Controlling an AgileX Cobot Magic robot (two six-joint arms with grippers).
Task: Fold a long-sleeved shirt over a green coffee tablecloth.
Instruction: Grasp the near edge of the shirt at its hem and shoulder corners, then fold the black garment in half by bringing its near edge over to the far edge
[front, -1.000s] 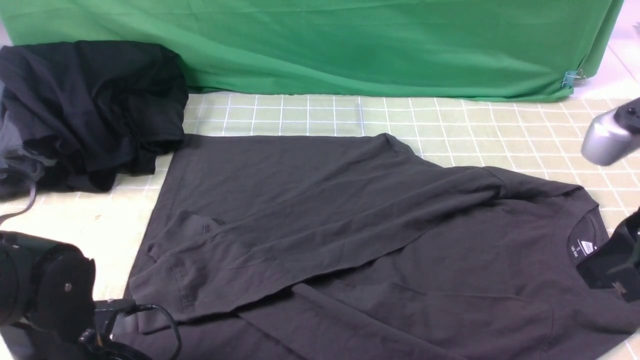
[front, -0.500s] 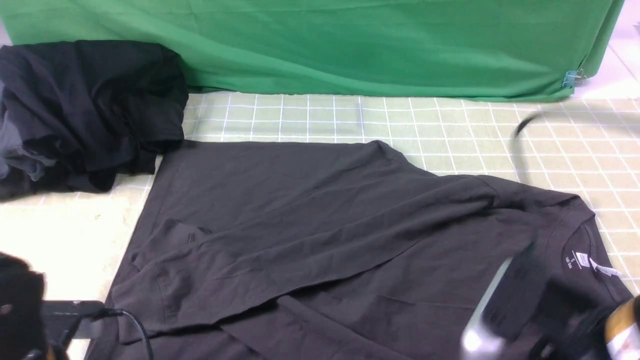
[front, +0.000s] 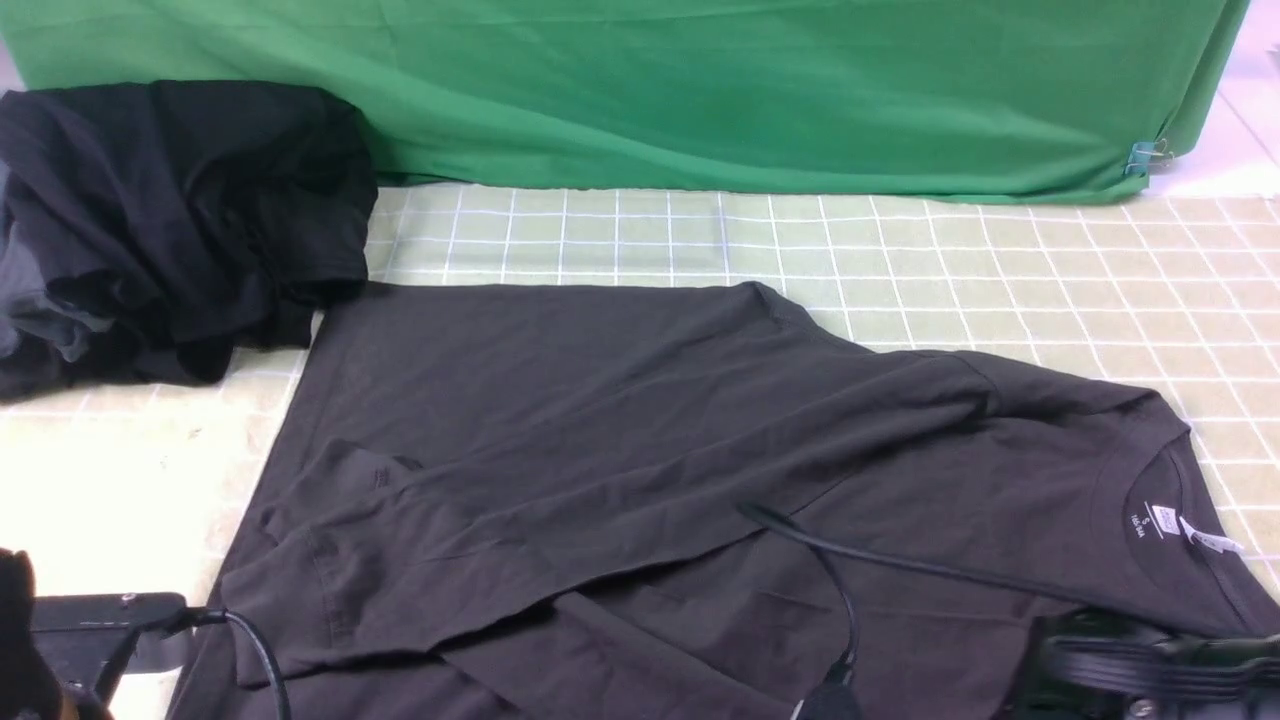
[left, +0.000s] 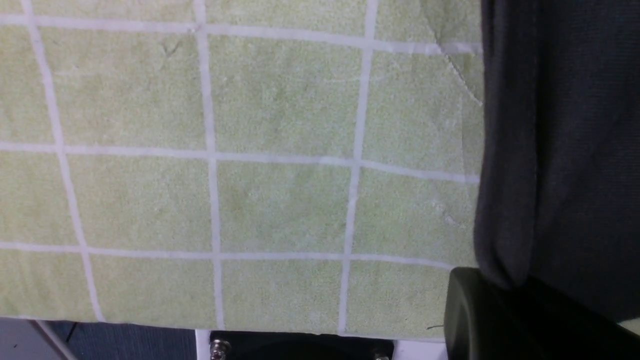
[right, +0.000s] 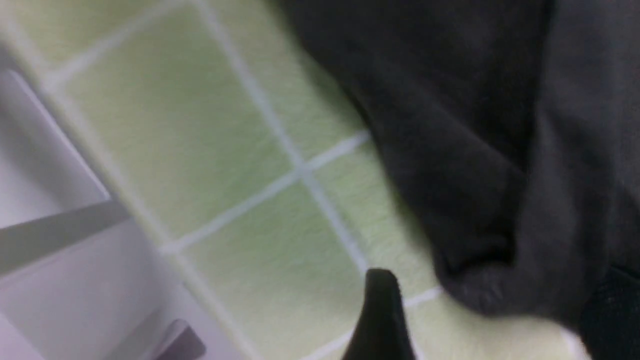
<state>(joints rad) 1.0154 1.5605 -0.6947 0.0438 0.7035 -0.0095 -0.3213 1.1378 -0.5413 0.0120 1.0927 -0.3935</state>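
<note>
The long-sleeved shirt (front: 640, 440) lies spread on the green coffee tablecloth (front: 1000, 250), charcoal, with one sleeve folded across the body. Its collar and white neck label (front: 1165, 520) point right, and no chest print shows. My left gripper (front: 110, 630) sits at the near left by the hem. In the left wrist view it (left: 505, 287) looks shut on the shirt's edge (left: 505, 200). My right gripper (front: 1150, 670) is low at the near right. In its wrist view it (right: 495, 300) stands open, with a blurred fold of shirt (right: 490, 280) between the fingers.
A bulky pile of black and grey garments (front: 170, 220) sits at the far left. A plain deep-green cloth (front: 700, 90) with a small clip (front: 1145, 155) hangs across the back. A black cable (front: 900, 565) from the right arm trails over the shirt.
The shirt slid left and toward the near edge while the left arm rose a little. The right arm swung from the collar down to the near right, and its cable now crosses the shirt.
</note>
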